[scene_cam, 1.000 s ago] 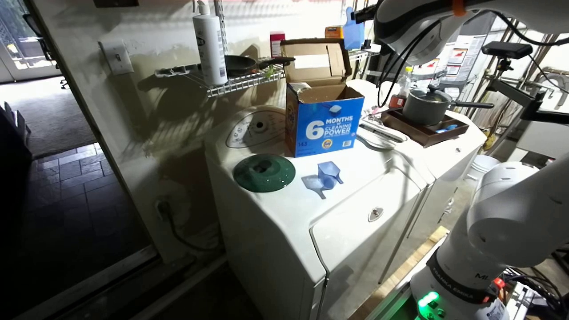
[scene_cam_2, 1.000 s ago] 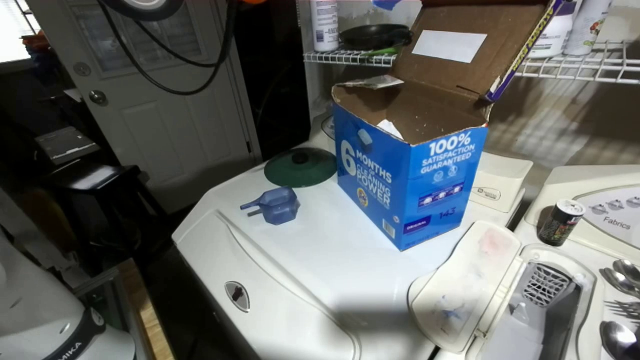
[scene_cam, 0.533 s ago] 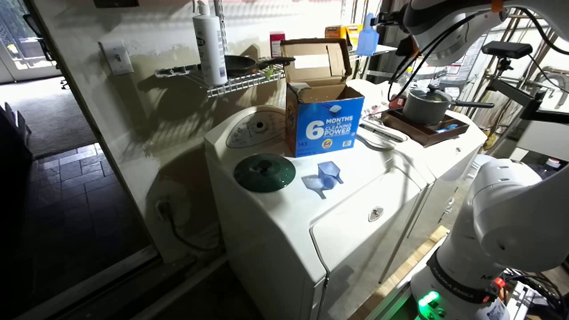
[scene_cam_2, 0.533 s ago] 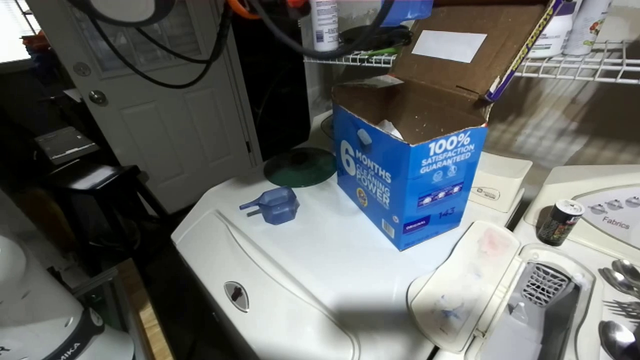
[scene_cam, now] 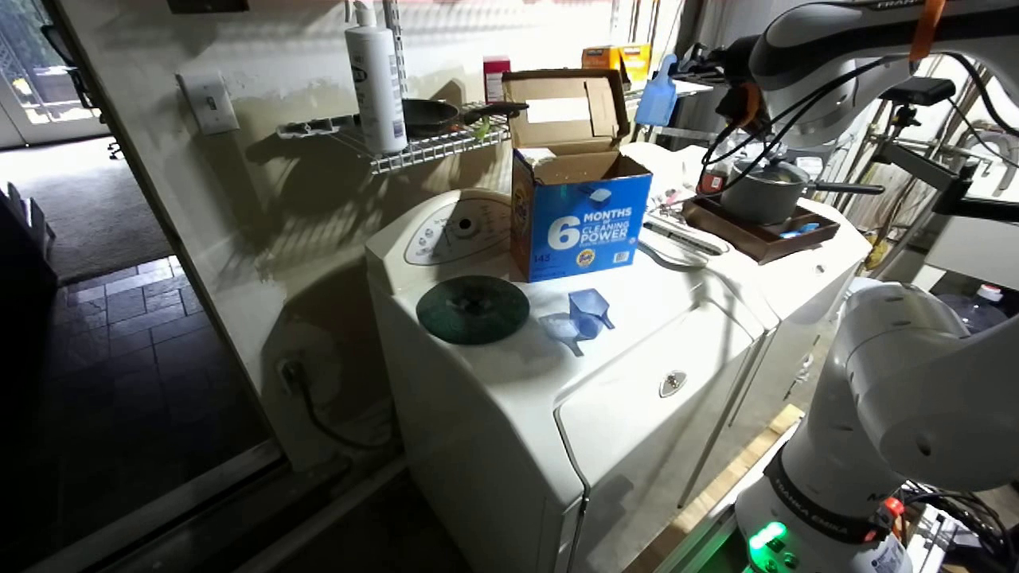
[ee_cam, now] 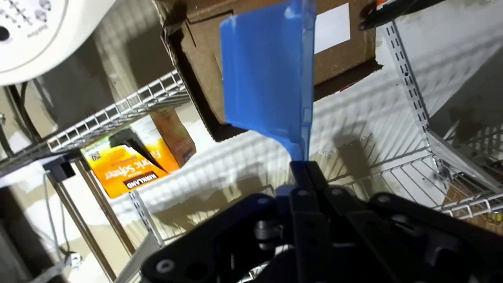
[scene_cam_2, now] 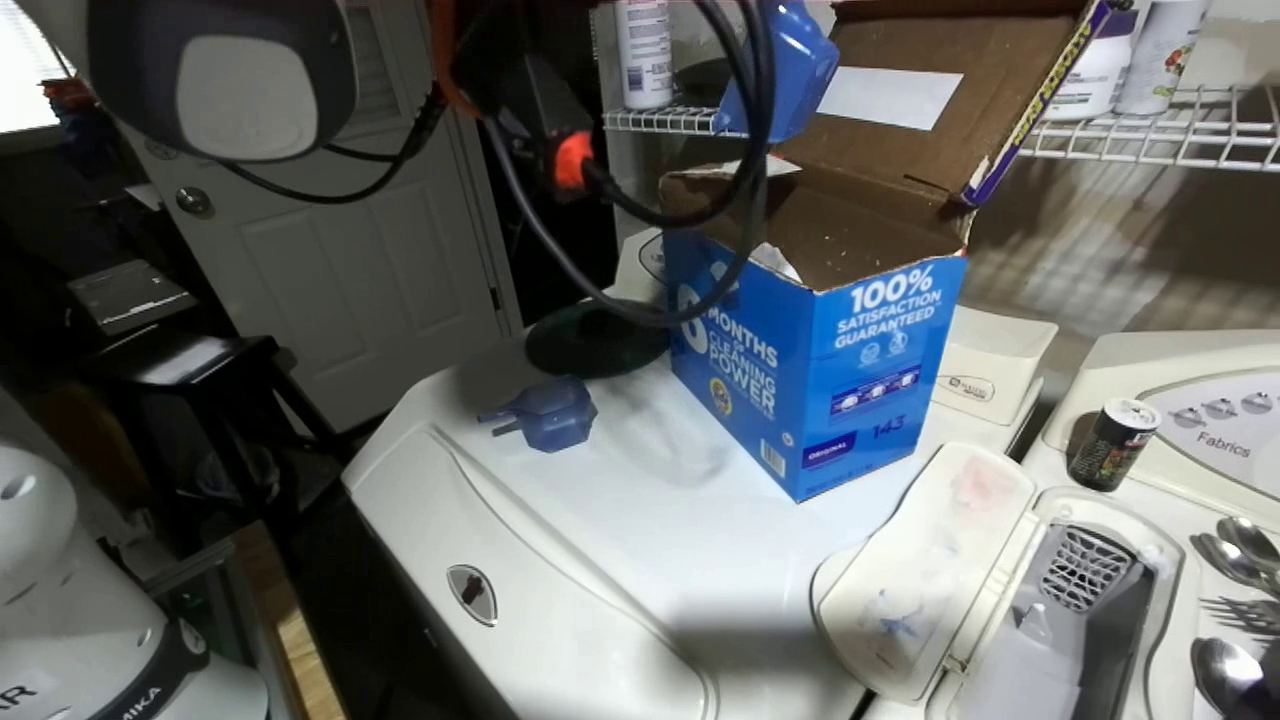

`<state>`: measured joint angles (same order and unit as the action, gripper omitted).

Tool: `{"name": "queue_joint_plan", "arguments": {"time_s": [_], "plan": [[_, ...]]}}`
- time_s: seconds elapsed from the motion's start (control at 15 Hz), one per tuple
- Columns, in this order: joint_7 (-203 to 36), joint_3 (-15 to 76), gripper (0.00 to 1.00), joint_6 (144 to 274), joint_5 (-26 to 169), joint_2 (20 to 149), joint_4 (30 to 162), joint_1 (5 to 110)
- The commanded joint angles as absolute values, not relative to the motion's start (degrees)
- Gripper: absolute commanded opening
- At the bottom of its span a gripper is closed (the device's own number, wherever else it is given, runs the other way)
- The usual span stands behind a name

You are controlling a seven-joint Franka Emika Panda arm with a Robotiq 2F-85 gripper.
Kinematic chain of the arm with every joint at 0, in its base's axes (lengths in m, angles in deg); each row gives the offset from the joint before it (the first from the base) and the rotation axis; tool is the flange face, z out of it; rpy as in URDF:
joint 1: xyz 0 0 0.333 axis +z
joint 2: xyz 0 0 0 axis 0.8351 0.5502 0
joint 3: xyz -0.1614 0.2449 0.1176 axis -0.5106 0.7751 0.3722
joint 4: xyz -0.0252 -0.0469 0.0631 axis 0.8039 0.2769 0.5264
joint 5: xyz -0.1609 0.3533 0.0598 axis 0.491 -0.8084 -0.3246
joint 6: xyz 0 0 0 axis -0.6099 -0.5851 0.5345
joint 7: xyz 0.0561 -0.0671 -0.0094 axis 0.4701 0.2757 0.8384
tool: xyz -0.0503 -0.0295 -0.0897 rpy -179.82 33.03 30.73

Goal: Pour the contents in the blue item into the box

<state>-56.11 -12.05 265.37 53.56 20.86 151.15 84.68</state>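
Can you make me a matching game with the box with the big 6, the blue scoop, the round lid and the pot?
Things:
1. box with the big 6
2. blue scoop
3. round lid
4. gray pot

Clues:
A. dark green
B. in a brown tray
C. flap raised
D. held by the jaws

Pairs: 1-C, 2-D, 3-A, 4-B

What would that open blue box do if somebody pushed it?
The box would probably slide rather than topple, standing flat on a smooth white surface. Its raised lid may flap, joined only along one edge. The cardboard walls could buckle, with the top open.
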Motion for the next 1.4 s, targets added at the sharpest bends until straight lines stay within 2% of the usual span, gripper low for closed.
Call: {"name": "queue_joint_plan", "arguments": {"time_s": [0.0, 0.4, 1.33], "plan": [[-65.5, -15.05, 0.01, 263.97, 58.64, 14.37, 155.28, 86.32], [-75.78, -15.93, 0.01, 267.52, 58.27, 15.94, 157.97, 84.97], [-88.93, -20.5, 0.01, 266.82, 55.66, 20.32, 161.47, 85.8]]}}
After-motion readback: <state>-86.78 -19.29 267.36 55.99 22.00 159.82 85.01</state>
